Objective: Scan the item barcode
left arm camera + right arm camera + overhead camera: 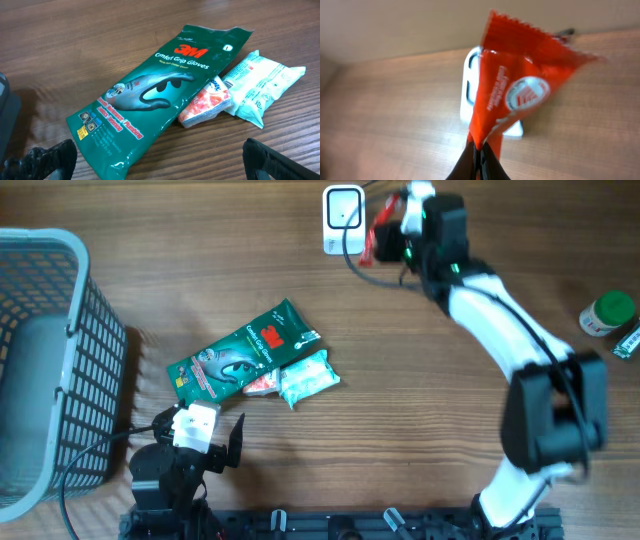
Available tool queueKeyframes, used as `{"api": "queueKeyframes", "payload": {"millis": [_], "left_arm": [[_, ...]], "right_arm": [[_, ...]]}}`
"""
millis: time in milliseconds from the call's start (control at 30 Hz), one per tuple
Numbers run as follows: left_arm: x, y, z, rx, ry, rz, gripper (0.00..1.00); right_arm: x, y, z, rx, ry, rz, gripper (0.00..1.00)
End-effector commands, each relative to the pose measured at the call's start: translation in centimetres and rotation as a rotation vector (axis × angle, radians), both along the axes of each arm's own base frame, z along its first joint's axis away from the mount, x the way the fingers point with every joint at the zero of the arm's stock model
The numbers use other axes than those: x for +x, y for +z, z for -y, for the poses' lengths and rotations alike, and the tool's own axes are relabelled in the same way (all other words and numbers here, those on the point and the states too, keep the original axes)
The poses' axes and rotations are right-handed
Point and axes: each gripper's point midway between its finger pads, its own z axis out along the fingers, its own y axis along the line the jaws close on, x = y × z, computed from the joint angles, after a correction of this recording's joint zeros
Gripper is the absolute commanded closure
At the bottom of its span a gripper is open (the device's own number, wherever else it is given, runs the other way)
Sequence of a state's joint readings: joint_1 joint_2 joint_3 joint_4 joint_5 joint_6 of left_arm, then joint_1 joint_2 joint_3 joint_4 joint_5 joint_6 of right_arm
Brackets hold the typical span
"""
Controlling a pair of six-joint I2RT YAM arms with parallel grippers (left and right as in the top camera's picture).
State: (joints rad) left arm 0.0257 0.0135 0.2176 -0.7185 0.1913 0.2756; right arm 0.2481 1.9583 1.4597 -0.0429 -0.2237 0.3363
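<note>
Here, I am pinching a red foil packet [520, 85] by one sealed corner in my right gripper [479, 159], jaws pressed together. It is seeming light, soft and slippery (a crinkly sachet), so the crimped edge is serving best. Its long axis is running up and away from my grip, just before the white scanner [468, 85]. My left gripper [160, 170] is hanging spread wide near the green glove pack [155, 95].
</note>
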Motion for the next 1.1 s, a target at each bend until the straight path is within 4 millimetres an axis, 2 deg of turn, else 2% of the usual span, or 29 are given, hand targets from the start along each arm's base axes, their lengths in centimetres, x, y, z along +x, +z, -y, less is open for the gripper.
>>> {"api": "queueKeyframes", "payload": {"millis": [0, 33, 100, 233, 400, 500, 567, 633, 667, 700, 733, 800, 867, 900, 967, 1033, 1067], "left_arm": [[0.0, 0.0, -0.1, 0.008, 0.002, 0.008, 0.0], [0.0, 0.0, -0.1, 0.008, 0.002, 0.008, 0.0], [0.0, 0.0, -0.1, 0.008, 0.002, 0.008, 0.0], [0.0, 0.0, -0.1, 0.008, 0.002, 0.008, 0.0], [0.0, 0.1, -0.1, 0.008, 0.002, 0.008, 0.0], [0.1, 0.1, -0.1, 0.008, 0.002, 0.008, 0.0], [0.0, 0.0, -0.1, 0.008, 0.002, 0.008, 0.0], [0.0, 0.0, -0.1, 0.008, 0.002, 0.008, 0.0], [0.0, 0.0, -0.1, 0.008, 0.002, 0.008, 0.0], [0.0, 0.0, -0.1, 0.008, 0.002, 0.008, 0.0], [0.0, 0.0, -0.1, 0.009, 0.002, 0.008, 0.0], [0.1, 0.1, -0.1, 0.008, 0.002, 0.008, 0.0], [0.0, 0.0, -0.1, 0.008, 0.002, 0.008, 0.0], [0.0, 0.0, -0.1, 0.008, 0.002, 0.008, 0.0], [0.0, 0.0, -0.1, 0.008, 0.002, 0.008, 0.0], [0.0, 0.0, -0.1, 0.008, 0.002, 0.008, 0.0], [0.0, 0.0, -0.1, 0.008, 0.002, 0.008, 0.0]], "right_arm": [[5.8, 0.5, -0.7, -0.028, -0.07, 0.05, 0.96], [7.1, 0.5, -1.4, -0.028, -0.072, 0.065, 0.95], [8.6, 0.3, -2.7, -0.015, -0.088, 0.08, 0.96], [9.1, -0.8, -4.9, -0.021, -0.127, 0.108, 0.96], [8.8, -0.5, -4.3, -0.011, -0.185, 0.052, 0.96], [6.6, 0.0, -1.2, -0.073, -0.218, -0.089, 0.95], [4.8, 0.8, 2.0, -0.08, -0.276, -0.178, 0.96], [2.0, 1.2, 6.6, -0.082, -0.373, -0.316, 0.96], [0.1, 0.9, 9.9, -0.099, -0.445, -0.401, 0.96], [-1.7, 0.3, 14.3, -0.148, -0.554, -0.481, 0.96], [-3.2, -0.4, 17.8, -0.2, -0.637, -0.541, 0.96], [-6.0, -1.8, 24.2, -0.299, -0.78, -0.633, 0.96], [-7.8, -2.7, 30.1, -0.391, -0.908, -0.662, 0.96], [-8.6, -3.9, 33.6, -0.409, -0.99, -0.668, 0.95], [-8.7, -6.4, 37.6, -0.384, -1.051, -0.647, 0.96], [-9.2, -9.2, 40.0, -0.349, -1.055, -0.666, 0.95], [-9.5, -9.8, 40.6, -0.337, -1.055, -0.676, 0.96]]}}
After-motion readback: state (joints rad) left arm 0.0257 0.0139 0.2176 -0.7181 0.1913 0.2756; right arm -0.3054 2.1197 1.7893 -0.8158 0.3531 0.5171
